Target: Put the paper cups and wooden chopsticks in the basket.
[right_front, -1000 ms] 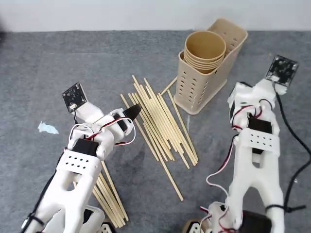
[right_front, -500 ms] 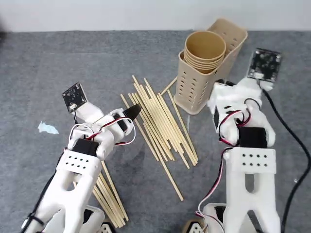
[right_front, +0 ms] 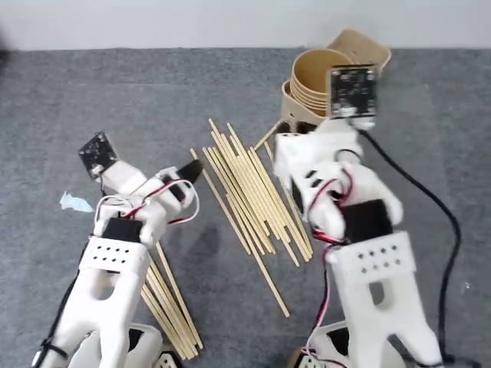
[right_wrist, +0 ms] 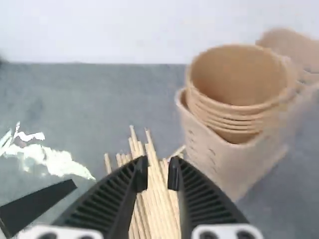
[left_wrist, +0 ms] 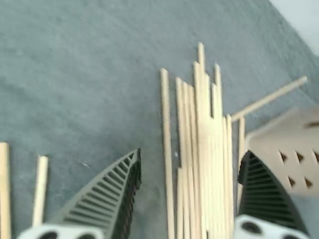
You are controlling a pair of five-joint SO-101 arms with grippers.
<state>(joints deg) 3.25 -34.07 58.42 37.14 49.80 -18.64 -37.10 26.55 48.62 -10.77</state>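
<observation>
High view: grey felt-like desk (right_front: 46, 100), with a white wall (right_front: 153, 23) along its far edge. At far left a pale blue scrap (right_front: 75, 202) lies flat.

The left hand (right_front: 192, 170) is just beside the left edge of the main pile. In the left wrist view its dark ribbed fingers (left_wrist: 114, 194) are spread wide over the sticks.

A small bundle of chopsticks (right_front: 173, 307) lies partly under the left arm at the near edge, its long axis near-to-far with a slight tilt.

The main pile of wooden chopsticks (right_front: 253, 192) lies at mid-desk. The sticks are pale, thin and roughly parallel, running on a diagonal from far-left to near-right (one stray points toward the basket).

The right arm (right_front: 368, 253) stands over the pile's right side. In the right wrist view the right hand (right_wrist: 157, 167) is nearly pressed together, with a thin slit between the fingers, above the stick ends.

The beige perforated basket (right_front: 368, 50) stands upright at far right. The paper cups (right_front: 311, 77), tan and nested, sit mouth up in one compartment.
</observation>
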